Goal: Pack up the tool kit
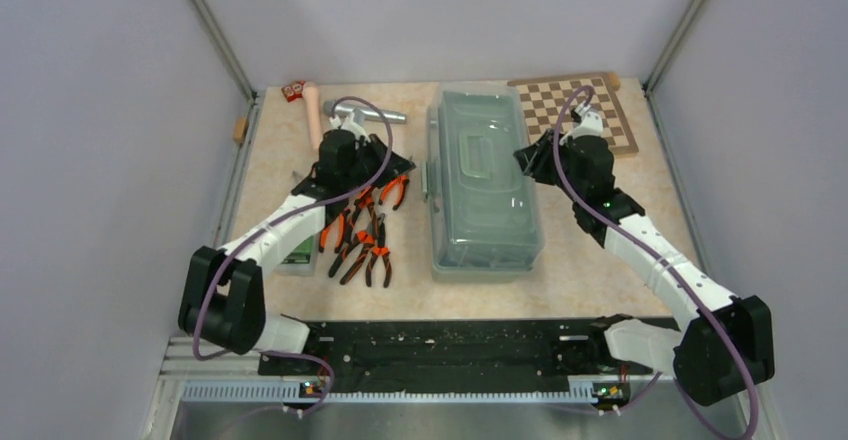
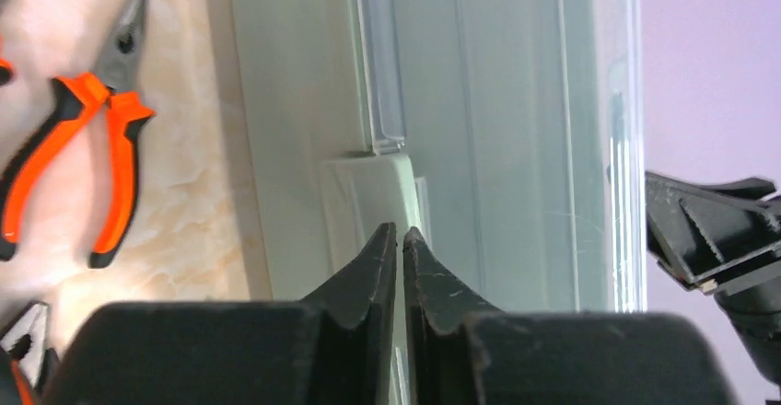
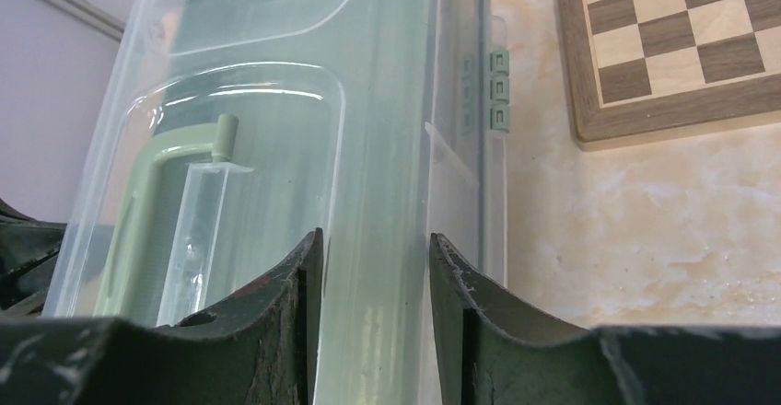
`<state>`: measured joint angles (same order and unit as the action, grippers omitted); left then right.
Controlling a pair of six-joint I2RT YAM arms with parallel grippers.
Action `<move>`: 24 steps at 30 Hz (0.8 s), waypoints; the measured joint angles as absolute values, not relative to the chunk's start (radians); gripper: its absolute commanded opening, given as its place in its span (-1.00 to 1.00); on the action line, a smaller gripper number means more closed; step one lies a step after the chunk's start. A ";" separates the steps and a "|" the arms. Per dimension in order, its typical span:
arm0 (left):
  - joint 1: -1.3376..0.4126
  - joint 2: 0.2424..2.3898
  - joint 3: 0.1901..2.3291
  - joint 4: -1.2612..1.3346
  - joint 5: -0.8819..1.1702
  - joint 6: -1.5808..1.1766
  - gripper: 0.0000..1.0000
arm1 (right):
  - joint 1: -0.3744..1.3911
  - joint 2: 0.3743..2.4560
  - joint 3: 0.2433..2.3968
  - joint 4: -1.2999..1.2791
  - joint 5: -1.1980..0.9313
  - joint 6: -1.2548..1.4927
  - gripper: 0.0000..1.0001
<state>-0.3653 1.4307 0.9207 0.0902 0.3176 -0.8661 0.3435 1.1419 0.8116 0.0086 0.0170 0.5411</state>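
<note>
1. Counting one sage-green toolbox (image 1: 485,185), we find it lid-down at mid-table (image 1: 600,260).
2. The left gripper (image 2: 400,239), tips almost touching, holds nothing we can see beside its left wall.
3. The right gripper (image 3: 376,248) grips the lid's right edge.
4. We count at least five orange-handled pliers (image 1: 360,245) lying left of the box.

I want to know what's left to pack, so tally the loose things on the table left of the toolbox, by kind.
orange-handled pliers: 5, overlapping, so roughly
small red box: 1
green box: 1
silver microphone: 1
pale rod: 1
Total: 9
</note>
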 measured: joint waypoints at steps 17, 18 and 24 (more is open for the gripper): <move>-0.305 1.270 0.768 0.075 0.310 -0.891 0.83 | 0.351 1.155 0.841 -0.027 0.009 0.516 -0.77; -0.313 1.260 0.775 0.073 0.305 -0.887 0.84 | 0.351 1.156 0.841 -0.027 0.009 0.516 -0.77; -0.392 1.272 0.855 0.026 0.259 -0.841 0.84 | 0.351 1.162 0.852 -0.039 0.003 0.513 -0.75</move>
<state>-0.3923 1.2720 0.8547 0.0261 0.2588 -0.8413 0.3508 1.1618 0.8524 -0.0387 0.0029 0.5125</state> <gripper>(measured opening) 0.918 0.402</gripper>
